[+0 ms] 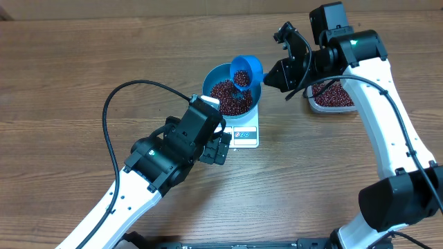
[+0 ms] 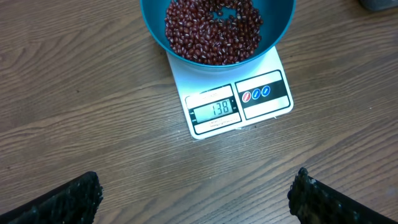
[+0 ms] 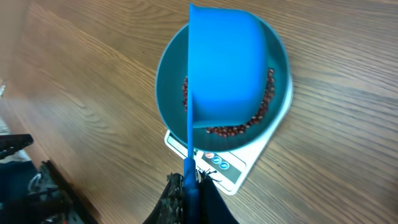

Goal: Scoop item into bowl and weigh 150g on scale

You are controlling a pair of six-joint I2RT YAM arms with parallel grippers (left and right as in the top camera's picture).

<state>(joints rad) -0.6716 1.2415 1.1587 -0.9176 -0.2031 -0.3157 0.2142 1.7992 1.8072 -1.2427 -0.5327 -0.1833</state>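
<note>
The blue bowl (image 1: 210, 79) sits on the white scale (image 1: 244, 134), partly filled with red-brown beans (image 1: 227, 93). In the left wrist view the scale (image 2: 267, 109) has a lit display (image 2: 214, 109) below the bowl (image 2: 155, 28) of beans (image 2: 211, 28). My right gripper (image 1: 275, 74) is shut on the handle of a small blue scoop (image 1: 247, 70), which is tipped over the bowl with beans in it. From the right wrist, the scoop (image 3: 227, 68) covers most of the bowl (image 3: 163, 81). My left gripper (image 2: 196, 199) stands open and empty, in front of the scale.
A clear plastic tub (image 1: 333, 97) of beans stands at the right, partly hidden behind my right arm. A black cable (image 1: 111, 104) loops over the table at the left. The left arm lies across the near left of the table.
</note>
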